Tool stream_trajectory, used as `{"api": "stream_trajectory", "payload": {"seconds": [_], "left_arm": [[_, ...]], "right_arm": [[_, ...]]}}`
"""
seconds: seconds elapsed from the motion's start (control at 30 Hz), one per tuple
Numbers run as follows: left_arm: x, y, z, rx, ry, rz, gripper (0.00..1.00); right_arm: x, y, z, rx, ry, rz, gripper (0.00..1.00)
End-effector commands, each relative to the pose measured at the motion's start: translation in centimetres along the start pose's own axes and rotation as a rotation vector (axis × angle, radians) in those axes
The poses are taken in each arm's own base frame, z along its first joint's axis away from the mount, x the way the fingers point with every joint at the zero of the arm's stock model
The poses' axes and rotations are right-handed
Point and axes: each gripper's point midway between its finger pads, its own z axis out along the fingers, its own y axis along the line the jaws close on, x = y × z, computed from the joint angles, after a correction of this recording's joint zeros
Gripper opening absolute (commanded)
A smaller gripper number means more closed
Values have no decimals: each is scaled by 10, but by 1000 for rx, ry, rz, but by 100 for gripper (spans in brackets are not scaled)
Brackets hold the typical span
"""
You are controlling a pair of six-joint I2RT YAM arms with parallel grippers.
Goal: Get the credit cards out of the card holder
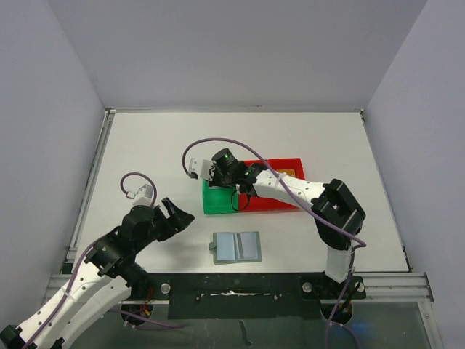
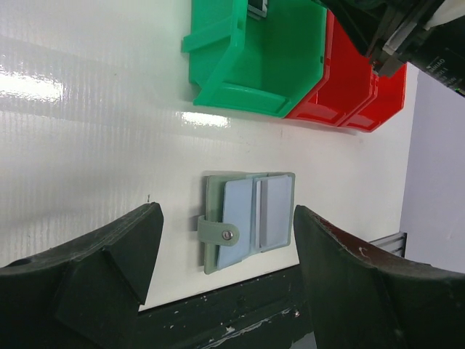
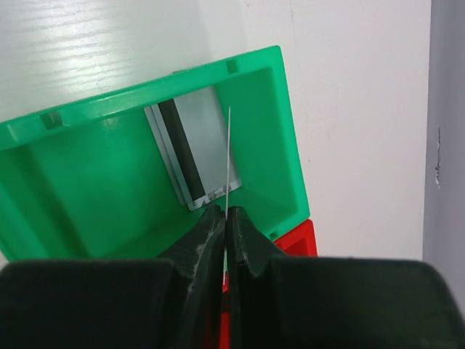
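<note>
Overhead view of a white table [image 1: 145,145] w/ two black-and-white robot arms at its near edge. The right gripper [image 3: 227,215] reaches over a green bin [image 1: 214,202] near table ctr. Its jaws are clenched on one credit card [image 3: 229,156], held edge-on so it shows only as a thin pale line pointing into the bin. At least one other card [image 3: 200,149], grey w/ a dark stripe, lies on the bin floor near one wall. A red bin [image 1: 294,166] sits against the green one on its right.

The card holder [image 1: 237,247] lies open and flat on the table, nearer than the bins, btwn the two arm bases. Can't tell whether any cards remain in its pockets. The left gripper [image 1: 176,215] hovers left of the holder, jaws wide apart, holding nothing.

Step in hand, as judged: dropping the held card into the green bin. To do it well, keep the card inside the bin walls and lower it close to the floor before letting go, so it doesn't bounce out. Then open fully and lift straight up.
</note>
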Motion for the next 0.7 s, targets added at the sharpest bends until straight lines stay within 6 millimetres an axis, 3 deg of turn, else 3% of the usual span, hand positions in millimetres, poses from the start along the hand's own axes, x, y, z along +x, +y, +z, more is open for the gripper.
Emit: {"api": "stream_trajectory", "payload": {"seconds": [0.0,0.33,0.67], "left_arm": [[-18,-17,-10,40,-55,2,73],[-30,-18,-25,26,-103,-5,73],[-45,-12,-36,-34,-155,26,73]], "right_arm": [[-14,-29,1,49,-20,-110,0],[-10,-40,32,104,8,-200,0],[5,-33,54,81,43,-250,4]]}}
